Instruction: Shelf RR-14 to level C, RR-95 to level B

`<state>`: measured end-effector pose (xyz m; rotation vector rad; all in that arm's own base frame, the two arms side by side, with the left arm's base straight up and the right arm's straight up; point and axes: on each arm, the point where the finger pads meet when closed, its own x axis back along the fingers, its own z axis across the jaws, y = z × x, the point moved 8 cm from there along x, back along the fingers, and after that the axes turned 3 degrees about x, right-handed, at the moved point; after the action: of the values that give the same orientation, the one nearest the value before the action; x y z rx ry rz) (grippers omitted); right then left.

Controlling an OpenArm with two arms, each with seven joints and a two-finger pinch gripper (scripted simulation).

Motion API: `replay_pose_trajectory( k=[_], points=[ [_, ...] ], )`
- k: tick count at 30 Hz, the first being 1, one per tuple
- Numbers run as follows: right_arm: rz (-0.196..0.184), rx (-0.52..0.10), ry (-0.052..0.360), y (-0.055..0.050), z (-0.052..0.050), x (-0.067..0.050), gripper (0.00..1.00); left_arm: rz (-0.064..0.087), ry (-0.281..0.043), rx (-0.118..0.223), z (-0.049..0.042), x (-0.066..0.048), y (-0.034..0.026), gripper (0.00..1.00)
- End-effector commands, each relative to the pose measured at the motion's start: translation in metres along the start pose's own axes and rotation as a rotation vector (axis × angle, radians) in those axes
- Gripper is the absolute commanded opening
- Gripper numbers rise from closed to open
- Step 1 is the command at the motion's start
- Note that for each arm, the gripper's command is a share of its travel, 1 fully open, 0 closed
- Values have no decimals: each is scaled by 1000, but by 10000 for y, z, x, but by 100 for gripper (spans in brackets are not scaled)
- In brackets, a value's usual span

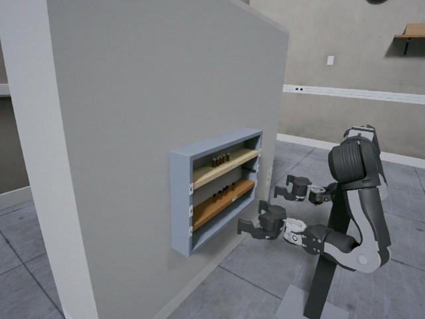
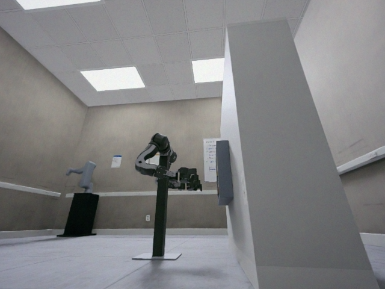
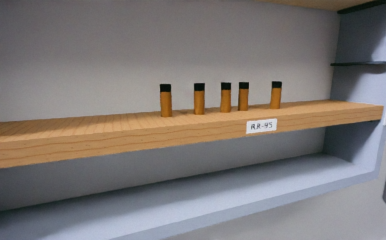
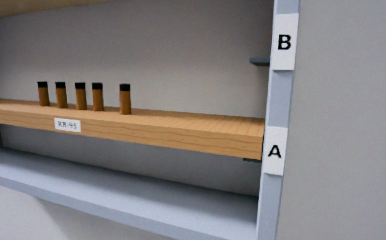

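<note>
Shelf RR-95 point(image 1: 206, 214) point(image 3: 120, 142) point(image 4: 200, 136), orange-brown wood, lies level in the wall rack at level A. Several brown vials with black caps point(image 3: 199, 99) point(image 4: 80, 96) stand upright on it. A paler shelf point(image 1: 207, 175) point(image 3: 310, 3) point(image 4: 35, 7) lies at level C, with several upright vials point(image 1: 221, 159); its tag is too small to read. Level B shows only small side ledges point(image 3: 357, 64) point(image 4: 260, 61) and no shelf. My left gripper point(image 1: 250, 215) is open and empty in front of the rack. My right gripper point(image 1: 282, 185) is open and empty, farther from the top camera.
The blue-grey rack frame point(image 1: 180, 206) point(image 2: 224, 174) hangs on a grey wall block point(image 1: 119, 103) point(image 2: 273, 124). Its side post carries the letter tags A point(image 4: 274, 151) and B point(image 4: 284, 42). A gap separates both grippers from the rack front.
</note>
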<state>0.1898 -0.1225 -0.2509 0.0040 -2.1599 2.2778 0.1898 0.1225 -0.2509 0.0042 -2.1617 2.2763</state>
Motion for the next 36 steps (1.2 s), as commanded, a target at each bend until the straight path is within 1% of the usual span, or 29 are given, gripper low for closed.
replay_pose_trajectory(
  k=[1, 17, 18, 21, 27, 29, 32, 36],
  points=[
    [4, -1, 0, -9, 0, -2, 100, 4, 0, 1, 1, -2, -9, 100],
    [4, -1, 0, -9, 0, -2, 100, 4, 0, 1, 1, -2, -9, 100],
    [0, 96, 0, 2, -6, -5, 99, 0, 0, -96, -5, -5, 2, 99],
    [1, 403, 1, 10, -25, -19, 98, 1, -1, -403, -22, -19, 10, 98],
    [2, 1059, 2, 25, -62, -47, 94, 2, -2, -1059, -56, -47, 25, 94],
    [2, 1272, 2, 29, -75, -56, 93, 3, -2, -1272, -67, -56, 30, 93],
    [3, 1570, 3, 37, -93, -70, 92, 3, -3, -1570, -84, -70, 37, 92],
    [3, 1570, 3, 41, -105, -79, 90, 3, -3, -1570, -96, -79, 42, 90]
  ],
)
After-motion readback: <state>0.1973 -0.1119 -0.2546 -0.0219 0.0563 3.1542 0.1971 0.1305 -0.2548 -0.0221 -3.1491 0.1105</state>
